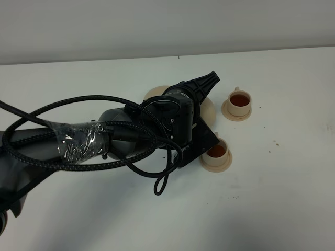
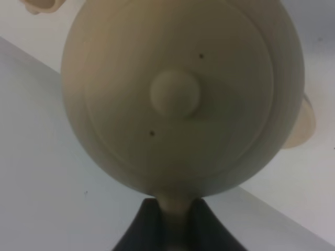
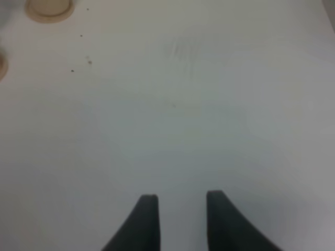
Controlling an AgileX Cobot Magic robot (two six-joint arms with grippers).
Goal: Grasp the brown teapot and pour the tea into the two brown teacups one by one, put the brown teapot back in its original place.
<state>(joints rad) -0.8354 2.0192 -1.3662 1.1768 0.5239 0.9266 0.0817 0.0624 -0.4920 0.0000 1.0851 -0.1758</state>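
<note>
The brown teapot [image 2: 178, 94] fills the left wrist view, lid and knob facing the camera. My left gripper [image 2: 175, 212] is shut on its loop handle. In the exterior view the left arm and gripper [image 1: 208, 83] cover most of the teapot [image 1: 207, 108]; whether it rests on anything is hidden. The teapot's round body peeks out behind the arm. Two brown teacups on small saucers hold dark tea, one at the back right [image 1: 239, 102], one nearer [image 1: 216, 153]. My right gripper [image 3: 178, 206] is open and empty over bare table.
The white table [image 1: 261, 209] has a few dark specks near the cups. The left arm's black cables [image 1: 78, 157] loop over the table's left half. The right wrist view shows a tan cup saucer [image 3: 48, 8] far from that gripper.
</note>
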